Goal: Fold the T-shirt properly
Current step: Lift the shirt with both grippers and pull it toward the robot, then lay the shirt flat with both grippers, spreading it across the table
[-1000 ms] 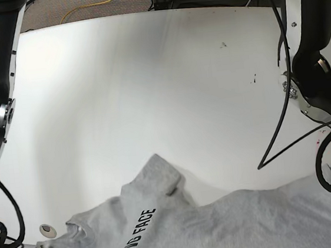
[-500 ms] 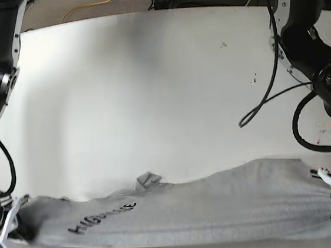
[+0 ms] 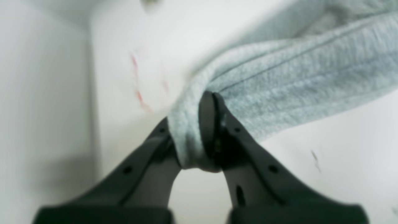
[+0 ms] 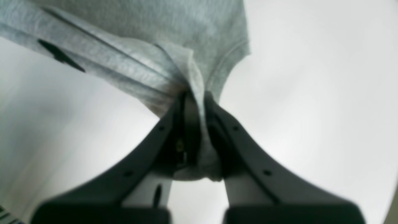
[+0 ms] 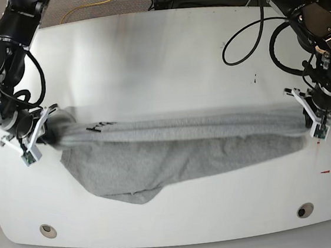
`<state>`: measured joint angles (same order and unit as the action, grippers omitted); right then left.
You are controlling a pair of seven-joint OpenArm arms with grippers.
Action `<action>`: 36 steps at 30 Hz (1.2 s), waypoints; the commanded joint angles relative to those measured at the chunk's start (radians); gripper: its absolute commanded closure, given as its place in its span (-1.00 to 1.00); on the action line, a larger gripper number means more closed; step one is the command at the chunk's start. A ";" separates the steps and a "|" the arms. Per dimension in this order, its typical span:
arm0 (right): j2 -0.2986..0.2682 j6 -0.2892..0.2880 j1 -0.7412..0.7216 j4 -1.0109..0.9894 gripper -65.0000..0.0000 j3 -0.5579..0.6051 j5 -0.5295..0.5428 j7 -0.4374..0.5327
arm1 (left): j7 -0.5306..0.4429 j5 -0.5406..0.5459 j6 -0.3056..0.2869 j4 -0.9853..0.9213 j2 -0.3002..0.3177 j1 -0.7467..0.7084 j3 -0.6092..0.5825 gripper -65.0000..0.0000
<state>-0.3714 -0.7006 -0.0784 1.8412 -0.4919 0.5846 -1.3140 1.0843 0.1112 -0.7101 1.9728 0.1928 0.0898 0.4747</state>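
The light grey T-shirt (image 5: pixel 174 152) is stretched in a long band across the middle of the white table (image 5: pixel 159 59), with a loose flap of cloth spread toward the front. In the base view my left gripper (image 5: pixel 308 122) is at the right, shut on one end of the shirt. At the left my right gripper (image 5: pixel 45 132) is shut on the other end. The left wrist view shows bunched grey T-shirt cloth (image 3: pixel 279 81) pinched in my left gripper (image 3: pixel 188 115). In the right wrist view a fold of the T-shirt (image 4: pixel 155 37) with a hem sits pinched in my right gripper (image 4: pixel 196 98).
Two round holes (image 5: pixel 47 230) (image 5: pixel 305 210) sit near the table's front edge. Red tape marks (image 5: pixel 329 163) lie at the front right. Small dark specks (image 5: pixel 254 79) mark the right part. Cables (image 5: pixel 245 38) hang from the right-hand arm and lie beyond the far edge.
Both grippers have carried the shirt from the table's front edge back to its middle. The cloth is now pulled out taut between them, with more of it showing.
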 commanded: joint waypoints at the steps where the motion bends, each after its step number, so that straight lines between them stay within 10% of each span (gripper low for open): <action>1: 0.001 0.002 0.035 0.019 1.00 -0.015 -0.018 0.011 | -0.013 -0.023 0.012 0.020 0.020 -0.049 0.034 1.00; 20: 0.013 0.002 0.349 0.045 0.98 -0.031 -0.018 0.007 | -0.057 -0.032 0.012 0.006 0.027 -0.353 0.115 1.00; 25: 0.024 0.002 0.392 0.041 0.92 -0.029 -0.016 0.006 | -0.060 -0.032 0.012 -0.005 0.029 -0.405 0.112 0.46; 29: 0.032 0.002 0.414 0.045 0.22 -0.035 -0.018 0.006 | -0.057 -0.032 0.012 -0.005 0.030 -0.434 0.112 -0.14; 34: 0.030 0.002 0.452 0.050 -0.83 -0.058 -0.018 0.006 | -0.057 -0.028 0.012 -0.005 0.067 -0.467 0.112 -0.16; 36: 0.035 0.002 0.466 0.073 -0.84 -0.104 -0.015 0.006 | -0.056 -0.026 0.012 -0.005 0.069 -0.468 0.120 -0.16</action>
<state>-0.3206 -0.6994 0.3798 1.8709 -0.5529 0.5625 -1.3174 1.0321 0.0822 -0.7067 1.9514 0.2451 -0.3820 0.5861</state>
